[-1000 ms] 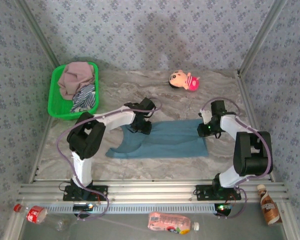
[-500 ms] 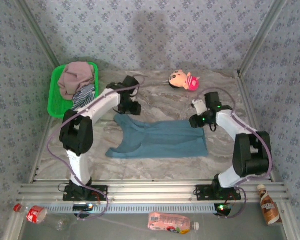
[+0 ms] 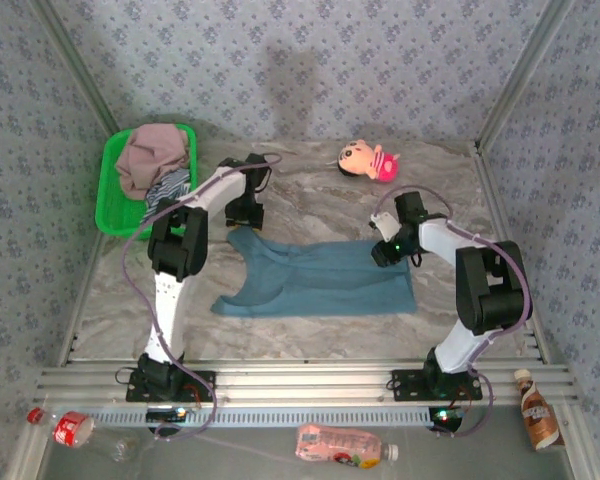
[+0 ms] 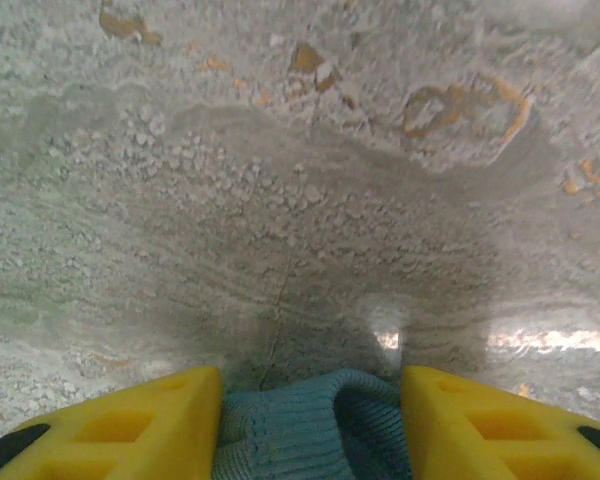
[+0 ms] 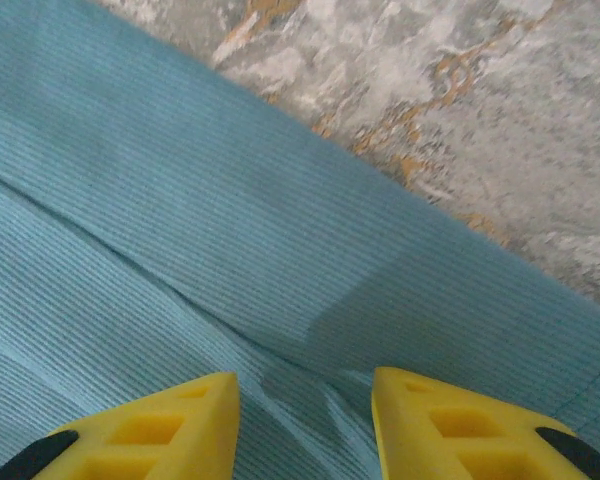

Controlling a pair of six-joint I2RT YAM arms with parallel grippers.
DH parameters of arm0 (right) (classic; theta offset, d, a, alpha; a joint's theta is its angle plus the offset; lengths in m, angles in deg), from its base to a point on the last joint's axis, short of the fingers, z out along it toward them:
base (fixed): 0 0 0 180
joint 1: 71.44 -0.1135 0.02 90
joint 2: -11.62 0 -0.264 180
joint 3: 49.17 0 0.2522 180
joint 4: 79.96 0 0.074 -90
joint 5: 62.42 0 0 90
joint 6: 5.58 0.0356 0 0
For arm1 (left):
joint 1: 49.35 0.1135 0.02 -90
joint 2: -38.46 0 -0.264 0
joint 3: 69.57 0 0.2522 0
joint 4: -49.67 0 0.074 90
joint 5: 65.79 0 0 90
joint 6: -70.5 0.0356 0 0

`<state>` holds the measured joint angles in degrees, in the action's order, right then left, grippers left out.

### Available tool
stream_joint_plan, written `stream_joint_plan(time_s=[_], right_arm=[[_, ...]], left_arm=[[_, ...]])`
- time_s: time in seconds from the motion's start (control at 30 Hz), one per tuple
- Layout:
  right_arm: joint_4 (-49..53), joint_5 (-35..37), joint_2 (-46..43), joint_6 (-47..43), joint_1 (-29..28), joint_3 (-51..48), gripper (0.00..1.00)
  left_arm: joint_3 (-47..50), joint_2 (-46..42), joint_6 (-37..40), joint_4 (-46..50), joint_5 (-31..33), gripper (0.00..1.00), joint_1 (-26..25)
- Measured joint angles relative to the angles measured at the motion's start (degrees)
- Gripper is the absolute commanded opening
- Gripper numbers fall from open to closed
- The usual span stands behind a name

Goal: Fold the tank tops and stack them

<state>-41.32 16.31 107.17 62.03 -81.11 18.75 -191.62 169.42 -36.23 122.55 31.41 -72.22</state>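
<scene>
Progress is slight: the plain dusty teal-blue cloth tank top (image 3: 330, 280) lies spread flat and unfolded on the grey marbled bench (image 3: 310, 195), straps toward the left. The navy-and-white thin-striped tank top (image 3: 168, 195) and the mauve-pink tank top (image 3: 152, 160) are heaped in the green plastic basket (image 3: 104, 195) at the far left, so all the folding and stacking is left to do. The left gripper (image 3: 242, 212) sits at the teal top's far-left corner. Its jaws stand wide apart, and a rounded strap end lies between them, unsqueezed and not yet gripped. The right gripper (image 3: 382, 250) hangs over the far-right edge of the teal top, its jaws parted above smooth ribbed cloth and holding nothing.
</scene>
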Motion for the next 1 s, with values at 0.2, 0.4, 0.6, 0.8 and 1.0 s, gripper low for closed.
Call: stream_joint_plan(time_s=[0.2,0.4,0.6,0.8,1.0], right_arm=[[0.37,0.17,-0.13,-0.61,-0.07,-0.98,0.38],[0.59,1.31,-0.20,-0.57,-0.13,-1.36,0.34],[0.66,2.58,-1.79,-0.55,-0.39,-3.06,0.32],[0.59,3.63,-2.84,-0.11,-0.81,-4.17,0.30],[0.72,4.72,-4.74,0.42,-1.66,-6.10,0.30]], left_arm=[[0.02,-0.04,1.22,0.55,0.11,0.25,0.00],[0.02,-0.24,2.43,1.46,1.46,0.14,0.00],[1.46,-4.28,3.23,0.39,1.57,0.14,-0.20],[7.39,-14.25,4.13,-3.78,1.36,0.18,-1.84],[16.50,-19.26,4.28,-8.20,1.27,0.21,-2.43]])
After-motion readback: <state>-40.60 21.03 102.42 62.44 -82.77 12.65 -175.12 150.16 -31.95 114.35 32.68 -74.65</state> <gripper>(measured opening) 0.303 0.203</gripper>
